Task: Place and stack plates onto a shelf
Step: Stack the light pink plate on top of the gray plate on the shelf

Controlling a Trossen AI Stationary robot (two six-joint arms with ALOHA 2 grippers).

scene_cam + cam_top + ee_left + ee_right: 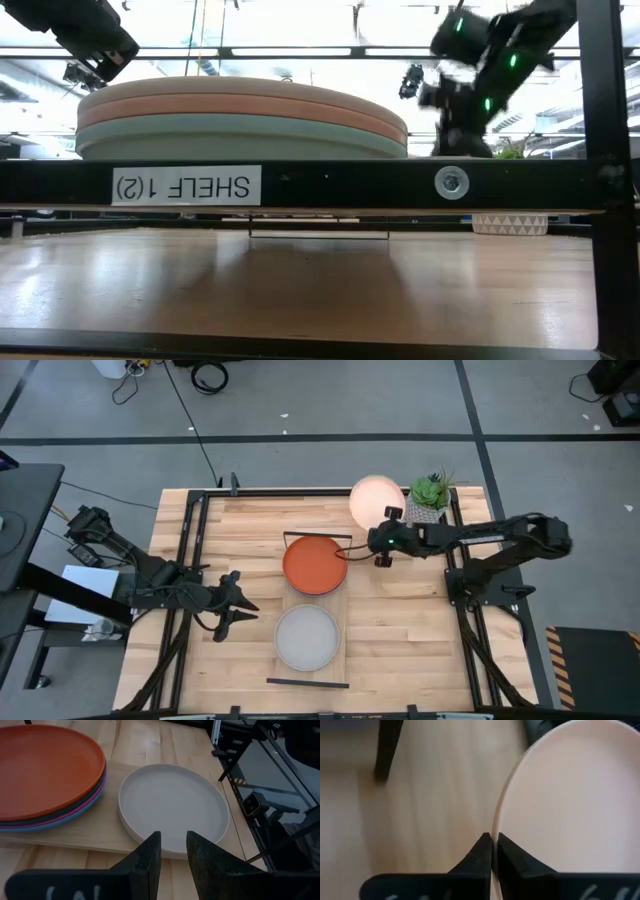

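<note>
Right pincer (491, 851) fingers nearly closed, pinching the rim of the peach plate (570, 795); only a thin slit betw. the tips, w/ the plate edge running into it. From above, right pincer (362, 545) sits betw. the orange stack and the peach plate (376, 497), which is held up off the bench (420, 630) at the far side, just beside the potted plant (432, 492).

Left pincer (172, 851) part open, narrow gap betw. fingers, holding nothing; it points at the near rim of the grey plate (172, 807) but is clear of it. In high view left pincer (243, 610) is well left of the shelf (345, 622).

Shelf carries 2 piles: orange plate (314, 565) on top of a stack at the far half, grey plate (307, 637) at the near half. Under the orange plate (45, 767) dark teal, magenta and blue edges show.
</note>
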